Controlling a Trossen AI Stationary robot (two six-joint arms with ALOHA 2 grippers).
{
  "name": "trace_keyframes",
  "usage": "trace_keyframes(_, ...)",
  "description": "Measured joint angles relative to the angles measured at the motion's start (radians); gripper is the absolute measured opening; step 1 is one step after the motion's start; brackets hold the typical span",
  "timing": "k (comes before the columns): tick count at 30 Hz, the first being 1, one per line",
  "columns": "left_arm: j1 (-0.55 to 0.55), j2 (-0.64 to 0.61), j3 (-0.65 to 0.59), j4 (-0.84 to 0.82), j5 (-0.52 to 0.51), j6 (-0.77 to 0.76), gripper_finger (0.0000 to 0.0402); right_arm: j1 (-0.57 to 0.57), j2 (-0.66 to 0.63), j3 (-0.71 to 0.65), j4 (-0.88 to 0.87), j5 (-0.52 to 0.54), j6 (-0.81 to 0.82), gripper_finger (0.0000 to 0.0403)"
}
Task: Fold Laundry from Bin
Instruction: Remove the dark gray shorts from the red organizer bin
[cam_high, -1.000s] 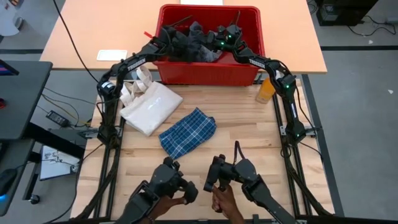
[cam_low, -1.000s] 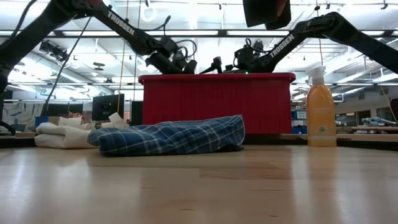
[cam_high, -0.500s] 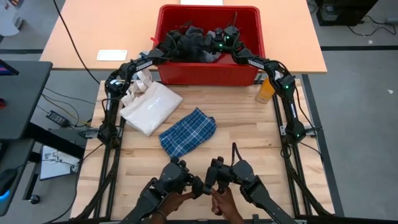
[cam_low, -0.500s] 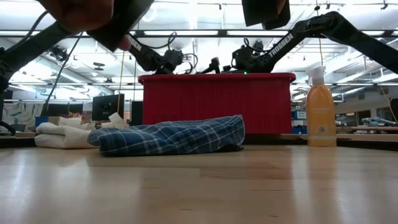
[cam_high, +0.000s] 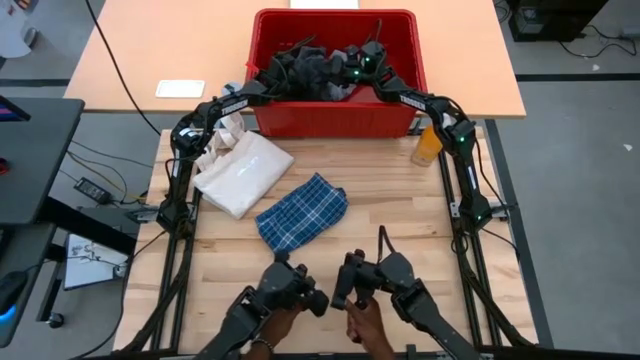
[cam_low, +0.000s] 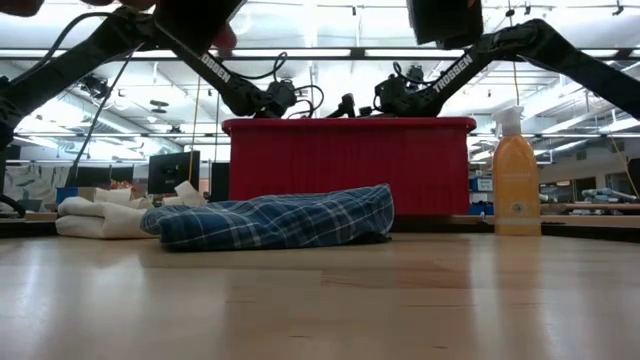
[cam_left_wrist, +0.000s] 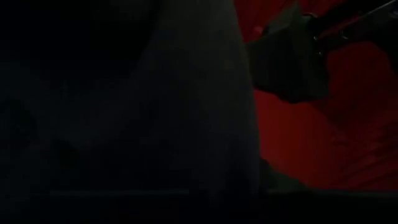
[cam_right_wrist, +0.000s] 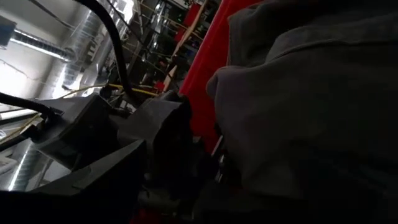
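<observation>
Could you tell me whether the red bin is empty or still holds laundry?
Still holding laundry: the high view shows dark grey garments piled inside the red bin, with both arms reaching in.

grey floor (cam_high: 570, 150) around the furniture in the high view. pale wood worktop (cam_high: 400, 230) at centre, a tan table (cam_high: 150, 60) butted behind it across the top. dark desk (cam_high: 30, 150) at left edge, cables (cam_high: 95, 170) trailing beside it. low view: open hall, ceiling strip lights (cam_low: 300, 52) along the top, a dark monitor (cam_low: 172, 170) at mid left, shelving far right.
</observation>
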Motion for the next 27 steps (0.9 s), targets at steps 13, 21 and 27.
trace_keyframes(13,0.051,-0.063,0.0,-0.008,0.022,-0.04,0.0016,-0.07,-0.136,0.0,-0.281,0.021,-0.187,0.0396)
trace_keyframes(21,0.063,-0.149,0.018,0.008,0.244,-0.023,0.0016,-0.108,-0.276,0.0,-0.379,-0.013,-0.257,0.0396)
trace_keyframes(27,0.073,-0.194,0.091,0.013,0.403,0.008,0.0016,-0.113,-0.411,0.0,-0.553,-0.021,-0.38,0.0396)
